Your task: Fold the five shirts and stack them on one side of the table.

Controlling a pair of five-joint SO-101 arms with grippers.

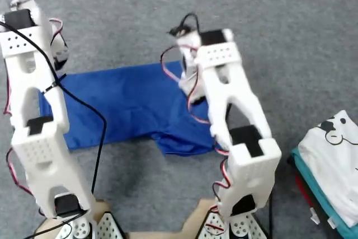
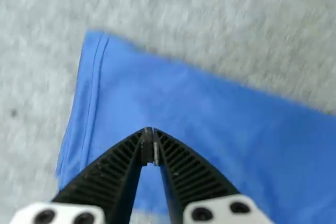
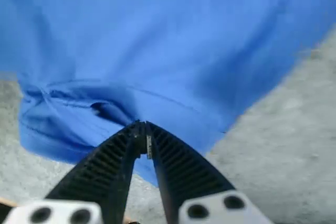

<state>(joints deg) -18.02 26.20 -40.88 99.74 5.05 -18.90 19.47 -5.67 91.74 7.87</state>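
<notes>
The blue shirt [image 1: 128, 107] is lying across the middle of the table [image 1: 279, 37], spread fairly flat on its left part and bunching into a rumpled lump [image 1: 184, 138] at its near right corner. It is sitting between the two arms and well apart from the stack [image 1: 330, 166] of finished shirts waiting at the right near edge, where a white shirt [image 1: 335, 149] is resting on top.

The left gripper [image 2: 148, 145] is hovering over the shirt's left end with its jaws pressed together and no cloth visibly caught between them. The right gripper [image 3: 142, 135] is hanging above the rumpled corner, jaws likewise meeting at the tips with nothing in them.

From where I am standing, the lump is looking like the trouble. If the right arm is going down with its jaws closed, it is only going to push the cloth and deepen the creases. A pinch there may be catching several layers at once, dragging the whole shirt crooked. The left side is risking a one-layer grab at the hem, so the fold is coming out lopsided.
</notes>
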